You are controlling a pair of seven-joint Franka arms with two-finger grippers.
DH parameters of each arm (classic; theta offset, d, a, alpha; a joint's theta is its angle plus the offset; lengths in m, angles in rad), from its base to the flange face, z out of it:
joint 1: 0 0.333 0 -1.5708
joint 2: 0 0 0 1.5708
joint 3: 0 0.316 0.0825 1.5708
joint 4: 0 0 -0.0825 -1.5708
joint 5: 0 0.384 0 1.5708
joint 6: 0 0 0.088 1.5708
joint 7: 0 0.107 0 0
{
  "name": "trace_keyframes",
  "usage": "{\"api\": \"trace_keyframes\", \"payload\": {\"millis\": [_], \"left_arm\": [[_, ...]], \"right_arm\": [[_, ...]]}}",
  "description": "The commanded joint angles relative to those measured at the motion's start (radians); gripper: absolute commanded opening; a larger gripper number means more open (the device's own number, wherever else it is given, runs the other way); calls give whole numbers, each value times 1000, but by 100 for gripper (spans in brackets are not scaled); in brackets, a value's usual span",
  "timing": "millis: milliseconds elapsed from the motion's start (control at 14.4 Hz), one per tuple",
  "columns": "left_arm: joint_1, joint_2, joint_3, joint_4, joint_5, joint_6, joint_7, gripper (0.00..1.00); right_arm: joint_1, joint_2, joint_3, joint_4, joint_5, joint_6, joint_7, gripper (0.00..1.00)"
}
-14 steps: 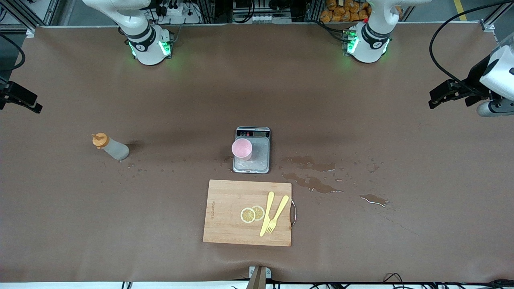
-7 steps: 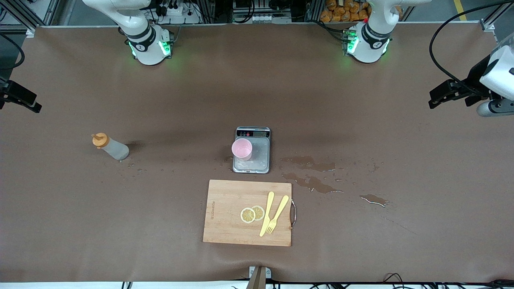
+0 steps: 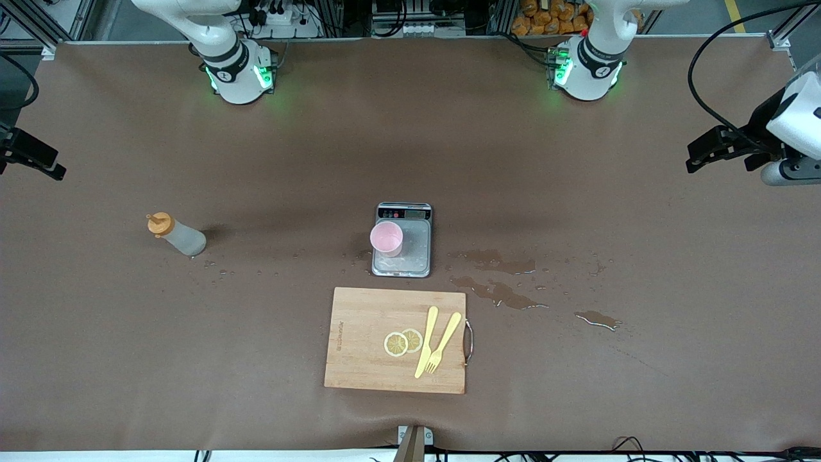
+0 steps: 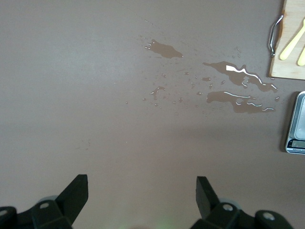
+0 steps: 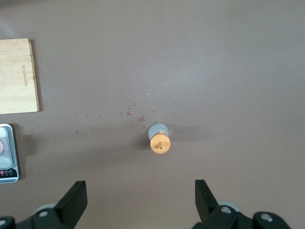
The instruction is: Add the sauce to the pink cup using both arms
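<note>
Brown worktop, wet in patches: I see the translucent orange-capped squeeze bottle upright toward the right arm's end, the small pink cup on the steel scale mid-table. Left gripper and right gripper hang wide open, empty. I judge the bottle light, soft; grip mid-body gently.

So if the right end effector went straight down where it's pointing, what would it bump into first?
Probably the sauce bottle. The open right end effector faces the table with the bottle's orange cap just ahead of its fingers, slightly off-line, so it might reach bare table instead.
</note>
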Motion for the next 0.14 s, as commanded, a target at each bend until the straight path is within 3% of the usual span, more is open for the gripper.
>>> {"api": "trace_keyframes", "payload": {"millis": [0,70], "left_arm": [[10,3,-6,6,-14,3,21,100],[10,3,-6,6,-14,3,21,100]], "right_arm": [[5,-16,1,-5,-4,0,6,100],[6,-15,1,-4,-4,0,6,100]]}}
